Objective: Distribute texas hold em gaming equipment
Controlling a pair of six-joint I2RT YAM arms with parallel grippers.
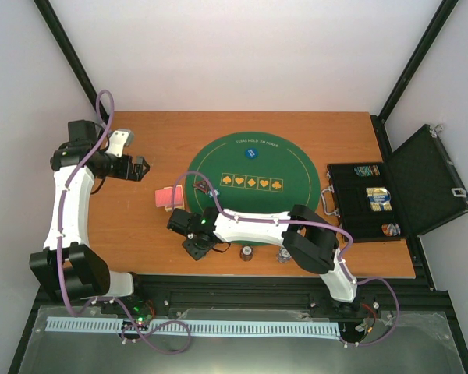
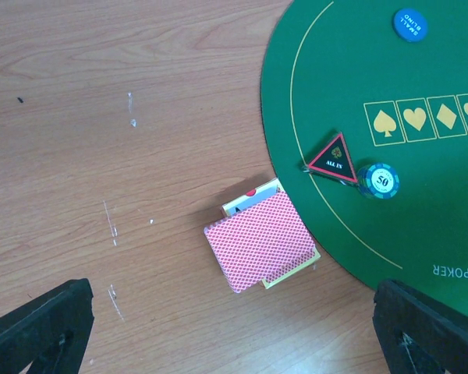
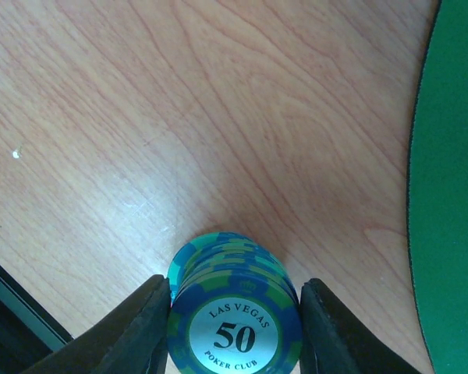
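Observation:
My right gripper is shut on a stack of blue-green "50" poker chips that stands on the wood just left of the green mat. In the top view the gripper is at the mat's near-left edge and hides the stack. My left gripper is open and empty, above the wood. A red-backed card deck lies ahead of it beside the mat. On the mat are a black-red triangular marker, a small stack of "50" chips and a blue button disc.
A black hinged case lies open at the right, with chips and cards inside. Two small chip stacks stand near the table's front edge. The deck is between the two grippers; my left gripper is far left.

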